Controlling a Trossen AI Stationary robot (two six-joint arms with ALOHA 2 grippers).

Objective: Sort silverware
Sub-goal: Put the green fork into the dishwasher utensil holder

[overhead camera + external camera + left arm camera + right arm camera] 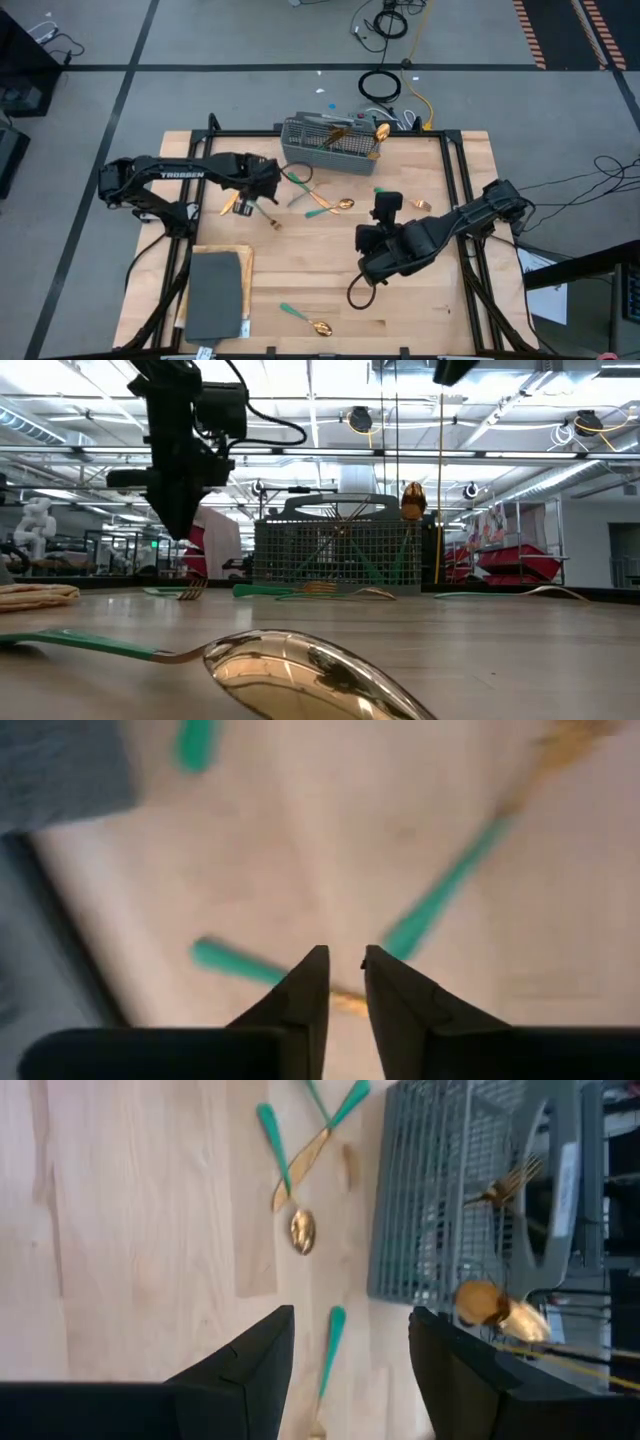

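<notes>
A big industrial robotics lab: bare ceiling beams (320,450) and strip lights overhead, a grey floor (250,30) taped with black lines, loose cables (385,25) trailing, red tool carts (515,565), and a white humanoid robot (35,525) standing far off.

text: "TROSSEN" | on: left arm (180,176) | colour: white lettering | other text: none

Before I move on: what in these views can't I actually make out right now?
- Left gripper: left wrist view is blurred; the edges of the teal handle below the fingers are unclear.
- Caddy contents: mesh walls hide which compartment each piece sits in, in every view.
- Near spoon: low view cuts off its bowl at the bottom edge.
- Piece on the table, seen between the right gripper fingers: head cut off.
</notes>
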